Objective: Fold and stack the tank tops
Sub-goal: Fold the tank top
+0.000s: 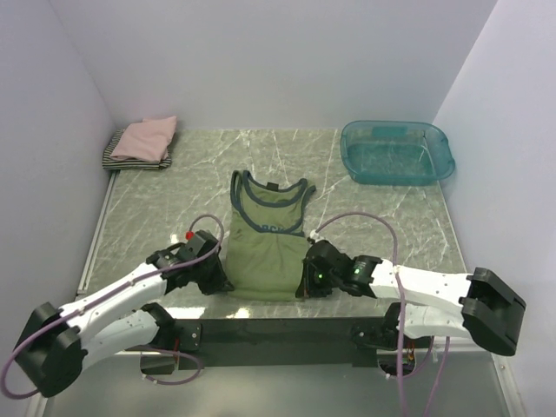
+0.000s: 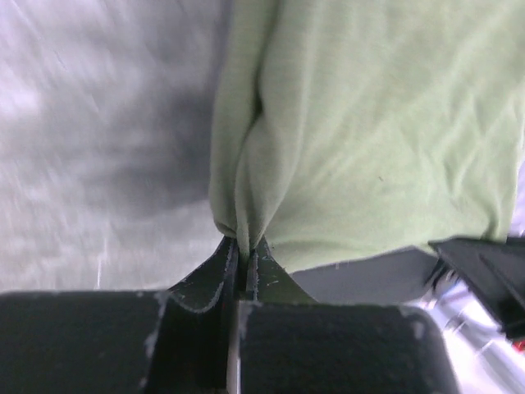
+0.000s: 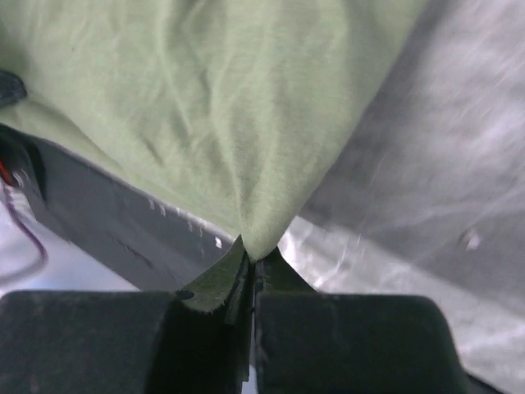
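The olive-green tank top [image 1: 268,236] with navy trim lies flat in the middle of the marble table, straps away from me. My left gripper [image 1: 224,280] is shut on its near left hem corner, and in the left wrist view the green cloth [image 2: 361,131] bunches between the closed fingers [image 2: 243,248]. My right gripper [image 1: 306,282] is shut on the near right hem corner, the cloth [image 3: 205,107] pinched at the fingertips [image 3: 256,253]. A folded pink tank top [image 1: 148,137] lies on a folded black-white striped one [image 1: 130,160] at the far left.
A see-through teal plastic tub [image 1: 397,152] stands at the far right. The table's near edge and black base rail [image 1: 287,330] lie just on the near side of the grippers. Walls close in on the left, back and right.
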